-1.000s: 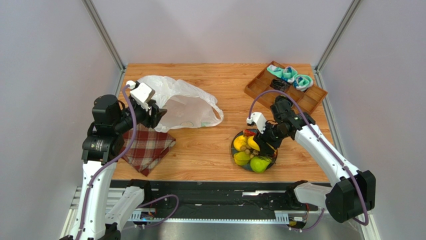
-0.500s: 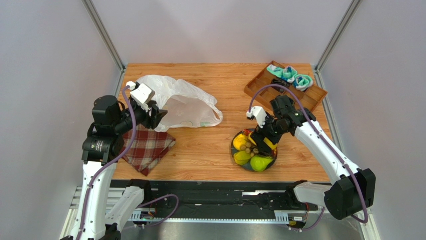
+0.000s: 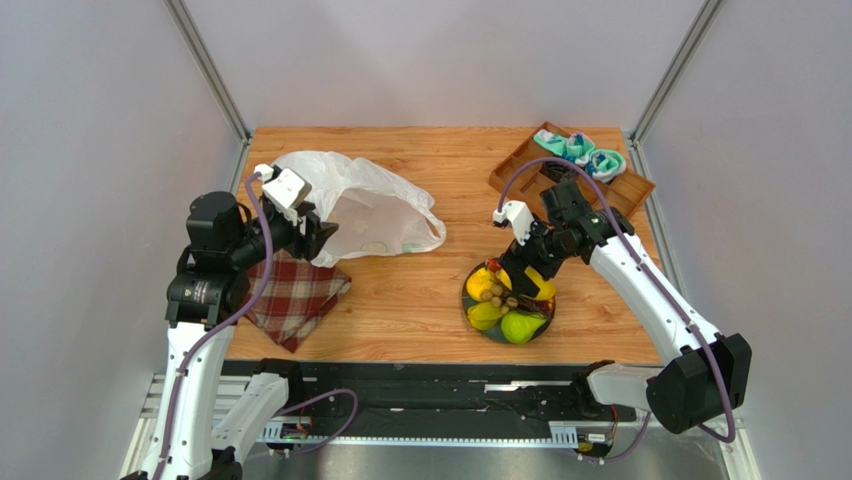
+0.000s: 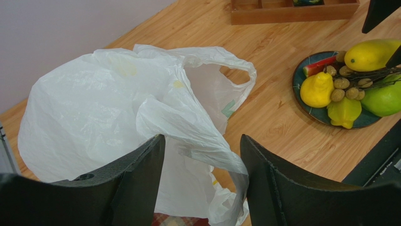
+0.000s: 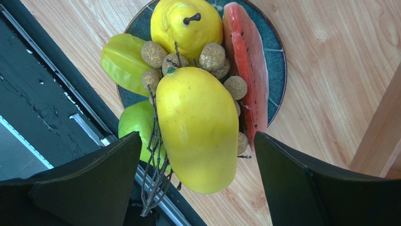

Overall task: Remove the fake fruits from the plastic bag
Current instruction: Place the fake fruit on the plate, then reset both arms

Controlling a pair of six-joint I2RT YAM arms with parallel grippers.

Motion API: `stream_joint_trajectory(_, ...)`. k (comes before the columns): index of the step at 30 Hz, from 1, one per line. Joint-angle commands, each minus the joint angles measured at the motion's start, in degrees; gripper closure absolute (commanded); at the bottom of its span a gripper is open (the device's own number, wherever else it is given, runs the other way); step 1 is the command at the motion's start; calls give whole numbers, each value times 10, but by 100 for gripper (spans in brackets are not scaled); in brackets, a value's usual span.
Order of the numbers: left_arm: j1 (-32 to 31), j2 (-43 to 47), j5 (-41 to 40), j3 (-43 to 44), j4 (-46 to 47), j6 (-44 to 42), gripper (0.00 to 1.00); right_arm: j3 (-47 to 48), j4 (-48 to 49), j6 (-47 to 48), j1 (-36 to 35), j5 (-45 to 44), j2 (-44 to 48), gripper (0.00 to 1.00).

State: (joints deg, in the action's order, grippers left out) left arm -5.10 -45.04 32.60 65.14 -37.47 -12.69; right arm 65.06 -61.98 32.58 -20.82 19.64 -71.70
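Note:
The white plastic bag point(image 3: 375, 205) lies crumpled at the table's left, its mouth toward the middle. My left gripper point(image 3: 318, 232) is at its near-left edge, open, with a loose fold of the bag point(image 4: 188, 122) between the fingers. The fake fruits sit piled on a dark blue plate point(image 5: 277, 61): a yellow mango point(image 5: 197, 127) on top, a red watermelon slice point(image 5: 242, 56), a starfruit point(image 5: 120, 61), a green pear point(image 5: 134, 127), a brown grape bunch point(image 5: 212, 56) and a yellow pear-shaped fruit point(image 5: 186, 23). My right gripper point(image 5: 197, 155) hangs open just above the mango, touching nothing.
A red plaid cloth point(image 3: 295, 295) lies under the left arm, partly beneath the bag. A wooden compartment tray point(image 3: 520, 170) with teal socks point(image 3: 585, 152) stands at the back right. The plate point(image 3: 470, 300) is close to the table's near edge and the black rail point(image 3: 430, 375).
My right gripper has opened wide and drawn up and back from the plate, leaving the mango on the pile. The left gripper has widened slightly; the bag has barely moved.

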Motion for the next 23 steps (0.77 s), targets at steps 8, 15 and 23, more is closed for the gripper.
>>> stream_joint_trajectory(8, 17, 14, 9, 23, 22, 34, 2, 89, 177, -152, 77, -165, 95, 0)
stream_joint_trajectory(15, 70, 28, -14, 88, 17, 72, 1, 77, 221, -289, 194, -350, 36, 0)
stream_joint_trajectory(23, 103, 70, -10, 67, -15, 54, 1, 14, 208, -345, 194, -352, 60, 0)
